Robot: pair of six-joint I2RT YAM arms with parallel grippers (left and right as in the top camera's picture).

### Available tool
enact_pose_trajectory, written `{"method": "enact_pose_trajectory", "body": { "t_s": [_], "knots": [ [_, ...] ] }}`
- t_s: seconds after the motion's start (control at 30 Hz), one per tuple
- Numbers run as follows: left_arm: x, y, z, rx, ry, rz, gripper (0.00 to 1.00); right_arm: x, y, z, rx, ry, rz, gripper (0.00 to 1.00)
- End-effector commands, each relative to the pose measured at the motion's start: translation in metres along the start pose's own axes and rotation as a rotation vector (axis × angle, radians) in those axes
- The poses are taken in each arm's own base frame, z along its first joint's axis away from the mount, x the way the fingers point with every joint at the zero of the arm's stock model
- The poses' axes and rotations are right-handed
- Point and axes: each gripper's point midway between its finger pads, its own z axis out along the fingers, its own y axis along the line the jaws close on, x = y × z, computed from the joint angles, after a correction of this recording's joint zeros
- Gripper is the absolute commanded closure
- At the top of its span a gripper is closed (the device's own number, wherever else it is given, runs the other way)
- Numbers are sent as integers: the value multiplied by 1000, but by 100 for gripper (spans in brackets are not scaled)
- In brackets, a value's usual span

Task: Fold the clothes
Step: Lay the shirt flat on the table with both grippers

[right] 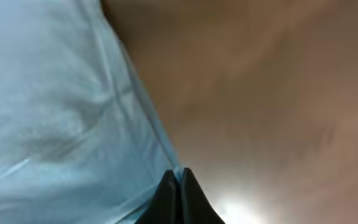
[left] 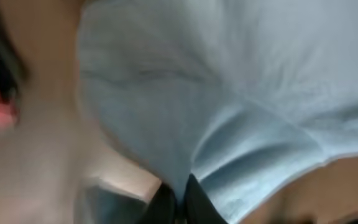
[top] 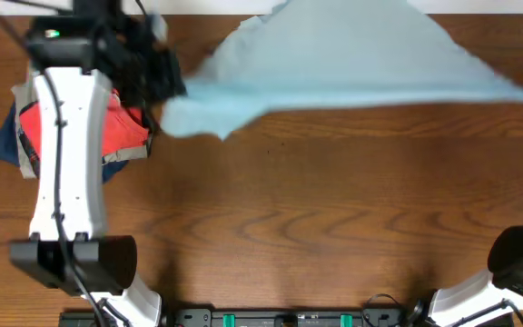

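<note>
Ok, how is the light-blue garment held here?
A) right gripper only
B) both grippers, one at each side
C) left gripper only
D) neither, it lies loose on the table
B: each wrist view shows shut jaws pinching the light-blue garment, the left gripper and the right gripper alike, and overhead it spans between them.

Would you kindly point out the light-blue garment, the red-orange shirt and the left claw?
light-blue garment (top: 352, 54): overhead view, middle of the spread cloth.
red-orange shirt (top: 127, 127): overhead view, the larger visible red patch.
left claw (left: 182, 193): left wrist view, between its fingertips, pinching the garment.
</note>
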Motion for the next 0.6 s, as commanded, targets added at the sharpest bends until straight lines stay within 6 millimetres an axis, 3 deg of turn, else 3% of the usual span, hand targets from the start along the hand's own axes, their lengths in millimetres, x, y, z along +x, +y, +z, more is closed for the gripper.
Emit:
{"method": "enact_pose_trajectory", "body": {
  "t_s": [0.0,0.17,0.3,0.43,0.57],
  "knots": [
    [38,15,29,-31,176,29,94,35,-25,27,100,123,-14,99],
    [105,46,75,-72,448,-75,94,113,-40,76,136,373,-8,99],
    [153,67,98,-94,598,-138,94,158,-51,92,166,501,14,99],
    [189,79,107,-102,660,-159,94,186,-79,92,283,578,88,99],
    [216,81,99,-99,644,-154,94,196,-87,88,297,613,125,99]
  ]
}}
